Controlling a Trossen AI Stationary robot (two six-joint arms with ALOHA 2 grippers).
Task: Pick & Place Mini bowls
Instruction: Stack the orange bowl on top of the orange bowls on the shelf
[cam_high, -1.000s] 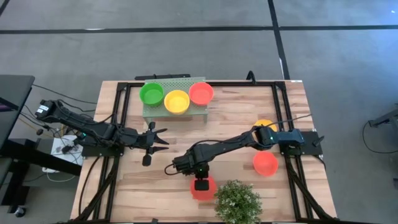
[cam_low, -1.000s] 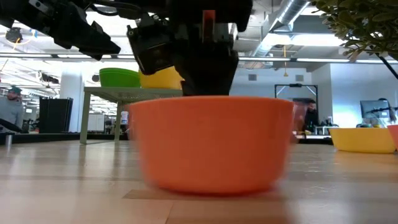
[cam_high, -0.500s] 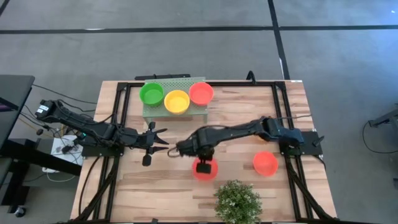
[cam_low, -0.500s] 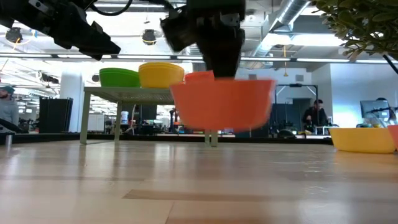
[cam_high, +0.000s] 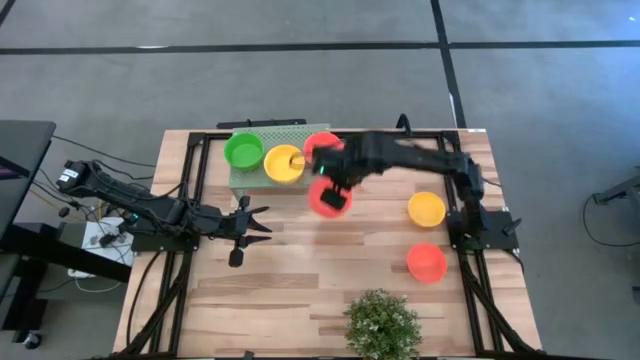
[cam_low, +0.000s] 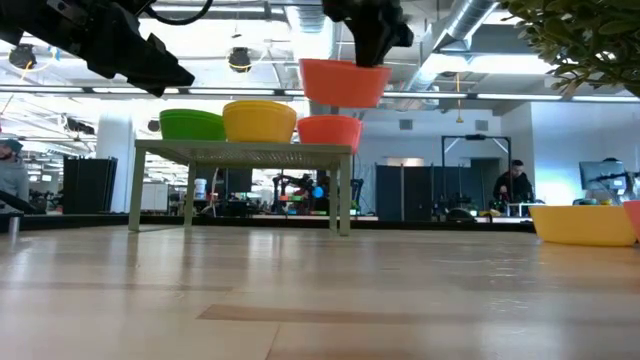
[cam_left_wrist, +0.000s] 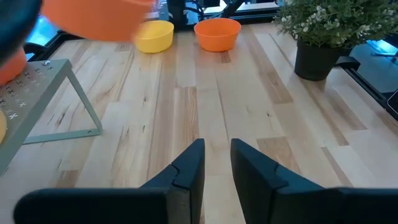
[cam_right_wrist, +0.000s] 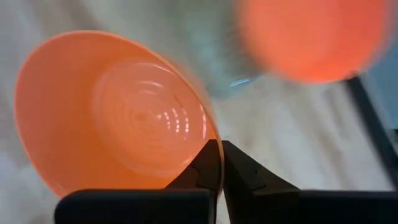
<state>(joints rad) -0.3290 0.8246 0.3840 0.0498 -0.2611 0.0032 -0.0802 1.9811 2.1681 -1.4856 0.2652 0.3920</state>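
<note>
right gripper (cam_high: 322, 180) pinched tight on rim of red-orange bowl (cam_high: 330, 198), carried in air just beside stand (cam_high: 262, 180), near red bowl on stand (cam_high: 322, 147). left gripper (cam_high: 258, 224) waits at table's 9 o'clock, fingers part open, nothing held.

risks, as judged: rim-only grip, so bowl may swing or slip; could clip stand edge or knock yellow bowl on stand (cam_high: 284, 163), green bowl on stand (cam_high: 243, 151).

pale wood plank table (cam_high: 290, 300); loose yellow bowl (cam_high: 426, 209) at 3 o'clock, loose red bowl (cam_high: 426, 262) at 4, plant (cam_high: 381, 322) at 6. grey floor, office room behind.
</note>
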